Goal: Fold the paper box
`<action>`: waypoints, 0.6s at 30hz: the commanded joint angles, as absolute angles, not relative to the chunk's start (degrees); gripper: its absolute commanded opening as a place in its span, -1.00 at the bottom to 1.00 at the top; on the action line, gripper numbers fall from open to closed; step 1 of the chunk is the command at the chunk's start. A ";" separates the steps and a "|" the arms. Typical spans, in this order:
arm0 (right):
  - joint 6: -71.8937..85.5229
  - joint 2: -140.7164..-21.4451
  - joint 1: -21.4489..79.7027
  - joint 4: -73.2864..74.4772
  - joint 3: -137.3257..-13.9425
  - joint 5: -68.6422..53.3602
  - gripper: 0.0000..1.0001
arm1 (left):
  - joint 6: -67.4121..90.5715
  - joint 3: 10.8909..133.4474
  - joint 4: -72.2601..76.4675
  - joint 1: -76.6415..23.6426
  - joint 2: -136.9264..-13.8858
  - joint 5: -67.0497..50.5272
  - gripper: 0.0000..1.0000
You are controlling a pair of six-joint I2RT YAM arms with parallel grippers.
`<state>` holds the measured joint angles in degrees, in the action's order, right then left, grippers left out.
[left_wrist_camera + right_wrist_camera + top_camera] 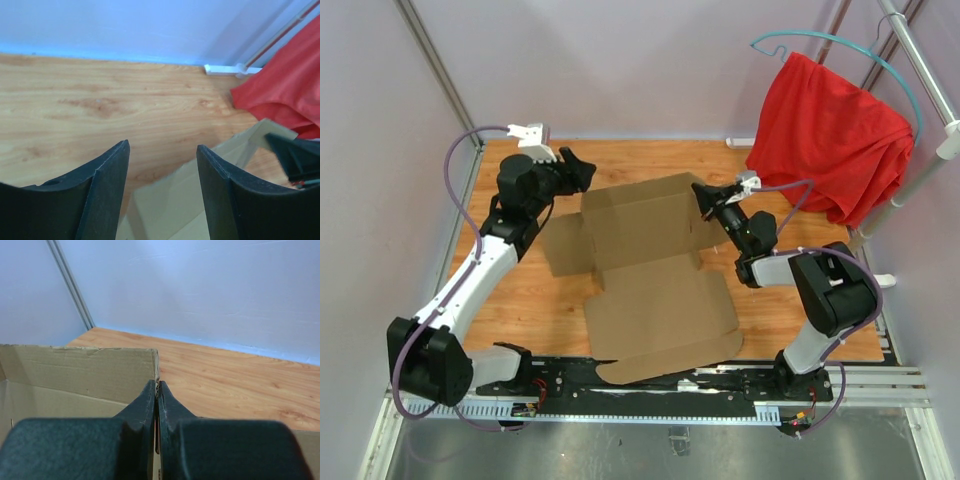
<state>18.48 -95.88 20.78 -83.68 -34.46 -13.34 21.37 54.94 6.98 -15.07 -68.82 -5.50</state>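
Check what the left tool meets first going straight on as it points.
Probably the pale back wall, ahead of the open left tool; depth is unclear.

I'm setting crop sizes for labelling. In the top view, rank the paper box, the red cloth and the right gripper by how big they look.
1. paper box, by far the widest spread.
2. red cloth, clearly smaller; it is hung up, so possibly nearer the camera.
3. right gripper, smallest.

Left wrist: your left gripper [162, 145] blocks most of the plain brown cardboard box [170, 200]; red cloth [290, 85] runs off the right edge | Right wrist: you can't tell whether the right gripper [157, 384] pinches cardboard.
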 commanded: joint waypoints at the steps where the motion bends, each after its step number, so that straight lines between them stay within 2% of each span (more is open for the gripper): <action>1: 13.92 -95.10 22.24 -88.90 -31.89 -15.52 -0.98 | 15.86 63.70 2.06 -14.97 -72.74 -12.31 0.24; 7: 12.12 -94.37 23.03 -89.08 -29.24 -16.79 -0.97 | 11.30 67.56 -4.17 -16.25 -74.96 -20.48 0.22; 14: 12.41 -91.70 23.70 -89.01 -26.55 -18.78 -0.95 | 0.98 74.25 -16.60 -19.04 -78.05 -19.16 0.25; 18: 12.26 -91.05 24.65 -89.03 -26.20 -18.72 -0.95 | -0.07 72.62 -15.47 -19.47 -78.49 -18.72 0.25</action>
